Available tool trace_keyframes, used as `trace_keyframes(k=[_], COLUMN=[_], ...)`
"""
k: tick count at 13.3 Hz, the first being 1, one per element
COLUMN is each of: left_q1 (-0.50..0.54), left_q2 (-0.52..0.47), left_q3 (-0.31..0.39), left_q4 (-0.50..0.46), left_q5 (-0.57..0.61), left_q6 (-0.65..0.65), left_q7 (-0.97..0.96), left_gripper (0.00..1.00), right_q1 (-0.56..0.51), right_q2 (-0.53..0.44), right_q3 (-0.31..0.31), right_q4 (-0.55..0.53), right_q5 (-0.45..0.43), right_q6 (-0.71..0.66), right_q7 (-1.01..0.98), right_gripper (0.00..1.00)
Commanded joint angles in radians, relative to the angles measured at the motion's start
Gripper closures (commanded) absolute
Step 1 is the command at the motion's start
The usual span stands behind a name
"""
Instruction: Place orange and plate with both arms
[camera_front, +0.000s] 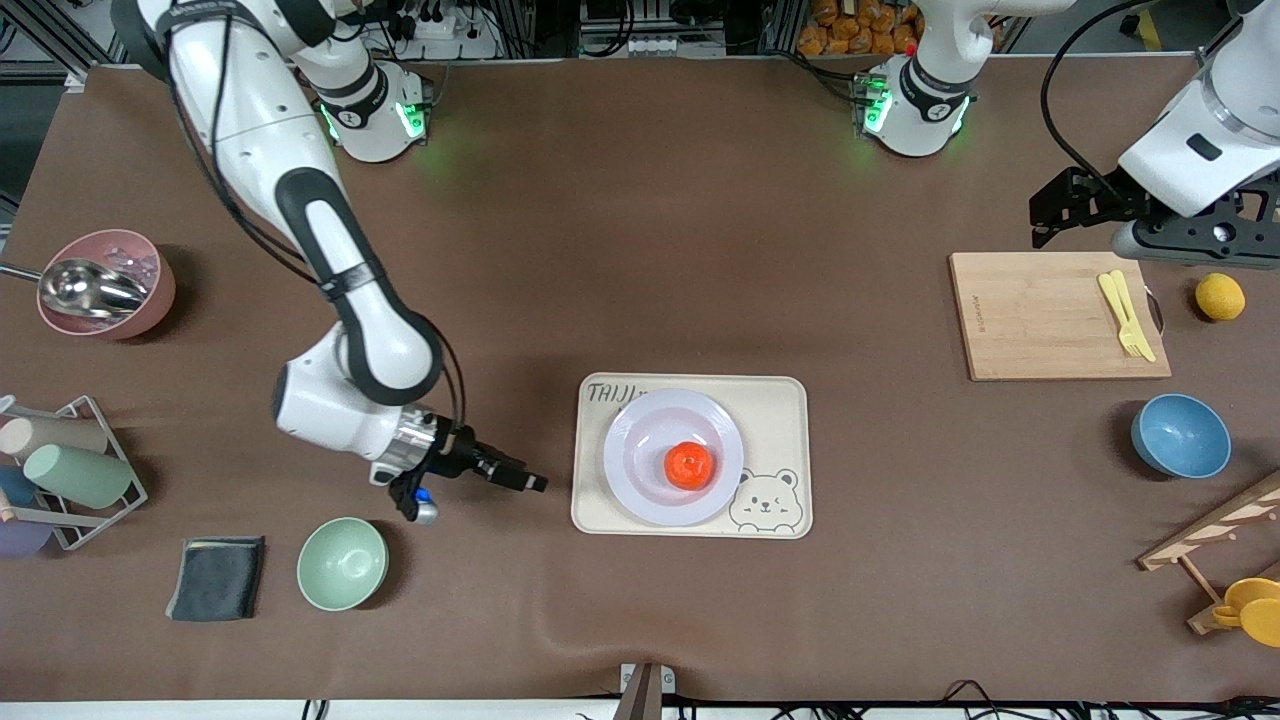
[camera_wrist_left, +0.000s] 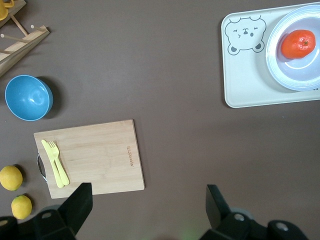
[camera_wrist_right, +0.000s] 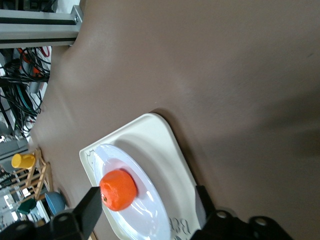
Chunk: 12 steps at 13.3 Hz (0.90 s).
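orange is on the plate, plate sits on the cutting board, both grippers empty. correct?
One thing is off: the plate sits on the cream bear-printed tray, not the cutting board, which holds only a yellow fork and knife. The front view shows this. The orange is on the plate, and the left gripper and right gripper are both empty.

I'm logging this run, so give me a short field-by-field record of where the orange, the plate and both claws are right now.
orange: small round red-orange fruit, resting in the plate's sunken centre
plate: round glossy white plate, lying on the cream rectangular bear-printed tray
right claw: open, empty, low over the brown table, beside the tray toward the right arm's end
left claw: open, empty, waiting above the table by the wooden cutting board
task state: orange on plate, plate on tray, neither held
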Motion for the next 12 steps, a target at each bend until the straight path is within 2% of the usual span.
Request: trace_keyframes(k=[1, 2, 5, 8, 10, 12], left_q1=[0.005, 0.005, 0.005, 0.005, 0.005, 0.005], left_q2=[-0.003, -0.004, -0.004, -0.004, -0.003, -0.003], left_q3=[0.0, 0.0, 0.0, 0.0, 0.0, 0.0], left_q4=[0.006, 0.006, 0.006, 0.006, 0.006, 0.006], left_q5=[-0.026, -0.026, -0.026, -0.026, -0.026, -0.026], left_q6=[-0.003, -0.003, -0.003, -0.003, -0.003, -0.003], left_q7=[0.006, 0.006, 0.006, 0.006, 0.006, 0.006], left_gripper=[0.0, 0.0, 0.0, 0.0, 0.0, 0.0], right_q1=[-0.111, -0.141, -0.228, -0.268, -0.282, -0.294], right_q2=[-0.026, -0.026, -0.025, -0.026, -0.06, -0.138], right_q3=[0.011, 0.008, 0.011, 0.006, 0.005, -0.003], right_q4=[0.036, 0.059, 0.174, 0.27, 0.341, 0.349], right_q5=[-0.137, -0.186, -0.436, -0.639, -0.743, -0.811], right_q6=[-0.163, -0.223, -0.418, -0.603, -0.735, -0.817], right_q7=[0.025, 0.025, 0.025, 0.025, 0.027, 0.027], right_gripper=[0.0, 0.0, 0.0, 0.0, 0.0, 0.0])
